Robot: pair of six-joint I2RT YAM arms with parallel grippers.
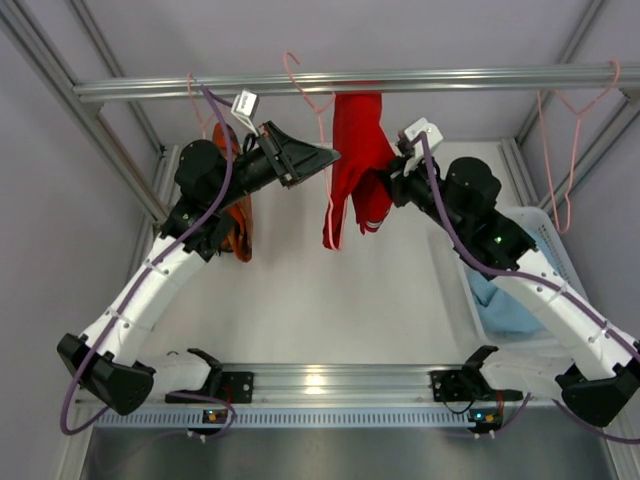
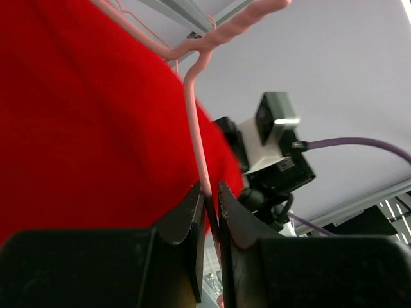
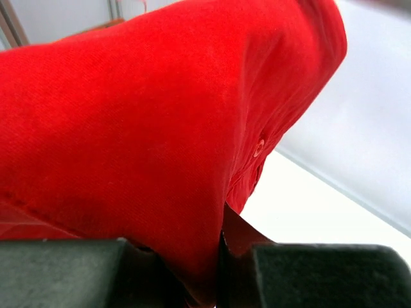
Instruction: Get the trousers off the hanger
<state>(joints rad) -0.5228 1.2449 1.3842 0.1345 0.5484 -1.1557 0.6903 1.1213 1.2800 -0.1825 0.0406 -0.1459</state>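
The left gripper [image 2: 209, 192] has its fingers [image 2: 190, 215] closed on the thin pink wire of the hanger [image 2: 196, 122], pinching the upright stretch just below the bend toward the hook. Right beside those fingers, on their left in the wrist view, hang the red trousers [image 2: 83, 128], draped on the same hanger and touching its wire.

The right gripper [image 3: 217, 247] is clamped on the red cloth itself. A fold fills the gap between its fingers; one dark finger [image 3: 239, 232] shows on each side of it.

From above, the two grippers face each other with the red trousers between them. Above both runs the metal rail [image 1: 450, 77], with the hanger's hook over it.

Behind the left arm, well apart from its fingers, the orange patterned trousers [image 1: 238, 215] hang down. Under the right arm, the blue trousers [image 1: 500, 300] lie in a white basket [image 1: 556, 248]. An empty pink hanger [image 1: 560, 150] hangs from the rail, off to the right of the right gripper.
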